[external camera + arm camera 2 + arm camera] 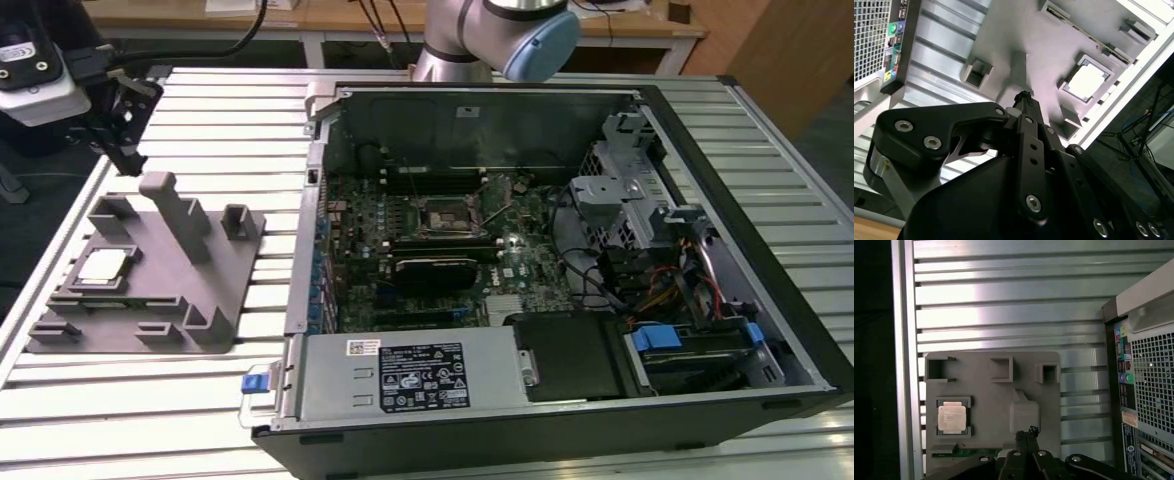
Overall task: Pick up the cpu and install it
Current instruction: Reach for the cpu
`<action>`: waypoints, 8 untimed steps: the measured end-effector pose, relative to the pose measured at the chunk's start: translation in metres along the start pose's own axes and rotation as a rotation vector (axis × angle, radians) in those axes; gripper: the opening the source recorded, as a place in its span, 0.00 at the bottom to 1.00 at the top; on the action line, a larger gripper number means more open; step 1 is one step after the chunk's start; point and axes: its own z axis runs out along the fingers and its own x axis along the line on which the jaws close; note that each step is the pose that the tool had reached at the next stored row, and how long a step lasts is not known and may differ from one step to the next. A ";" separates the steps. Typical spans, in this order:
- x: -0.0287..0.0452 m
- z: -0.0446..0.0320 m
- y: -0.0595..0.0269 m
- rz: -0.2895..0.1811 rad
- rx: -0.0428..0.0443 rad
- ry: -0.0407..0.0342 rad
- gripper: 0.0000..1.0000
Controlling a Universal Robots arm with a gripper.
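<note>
Exterior view shows the cpu point(104, 266) lying flat in a gray holder point(167, 290), at nine o'clock from the computer case point(561, 425); the hand point(132, 168), pressed together and empty, hovers at the cpu's twelve o'clock.

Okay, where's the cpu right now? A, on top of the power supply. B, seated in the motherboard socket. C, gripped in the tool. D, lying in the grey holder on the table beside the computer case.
D: the cpu lies in a recess of the grey holder, outside the computer case; the tool holds nothing.
</note>
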 end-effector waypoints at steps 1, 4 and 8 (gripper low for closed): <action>0.0027 0.0010 -0.0002 0.000 0.0000 0.0000 0.11; 0.0103 0.0041 -0.0010 0.000 -0.0001 -0.0001 0.11; 0.0205 0.0086 -0.0019 0.000 -0.0001 -0.0001 0.11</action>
